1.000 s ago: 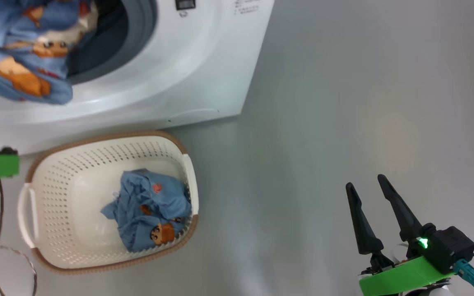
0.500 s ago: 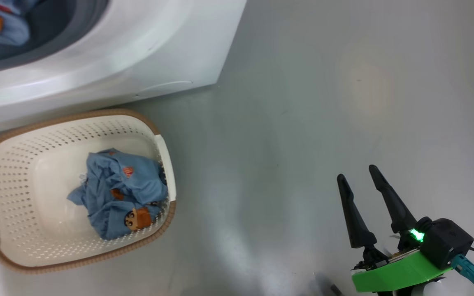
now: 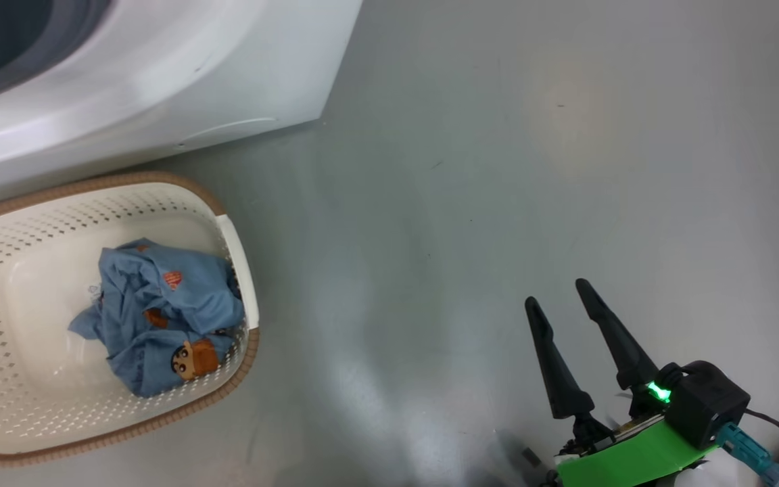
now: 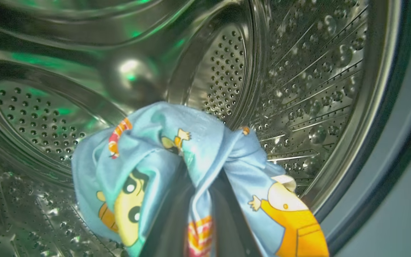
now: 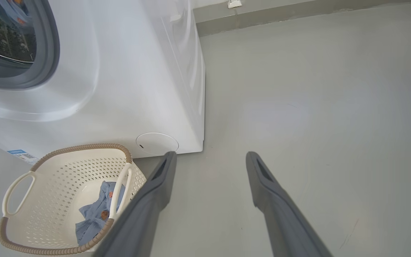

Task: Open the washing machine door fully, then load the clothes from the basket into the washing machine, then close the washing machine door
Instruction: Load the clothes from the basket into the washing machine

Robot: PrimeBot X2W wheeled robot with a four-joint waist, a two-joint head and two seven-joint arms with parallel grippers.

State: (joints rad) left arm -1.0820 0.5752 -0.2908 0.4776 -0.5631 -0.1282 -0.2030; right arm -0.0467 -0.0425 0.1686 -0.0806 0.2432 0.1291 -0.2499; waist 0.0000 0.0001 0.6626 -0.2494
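One big grey floor (image 3: pixel 498 169) lies under it all. The white washing machine (image 5: pixel 120 89) stands on it, and its round hole shows at the front. Inside is the shiny steel drum (image 4: pixel 316 71), full of little holes. The cream basket (image 3: pixel 24 379) with the brown rim sits on the floor just in front of the washing machine, near its bottom edge. Some of the clothes are in the basket: a small blue bundle (image 3: pixel 153 304) with orange and brown cartoon pictures lies bunched up against the basket's right side. The rest of the clothes, a blue piece (image 4: pixel 198 142) with cartoon kids on it, is inside the drum, draped over the left arm's two dark fingers (image 4: pixel 227 221). The left jaws are pressed close together and pinch the blue piece between them. The right jaws are spread wide with nothing between them. Their two long dark fingers (image 3: pixel 555 365) are over the bare floor, well apart from the basket and the washing machine.
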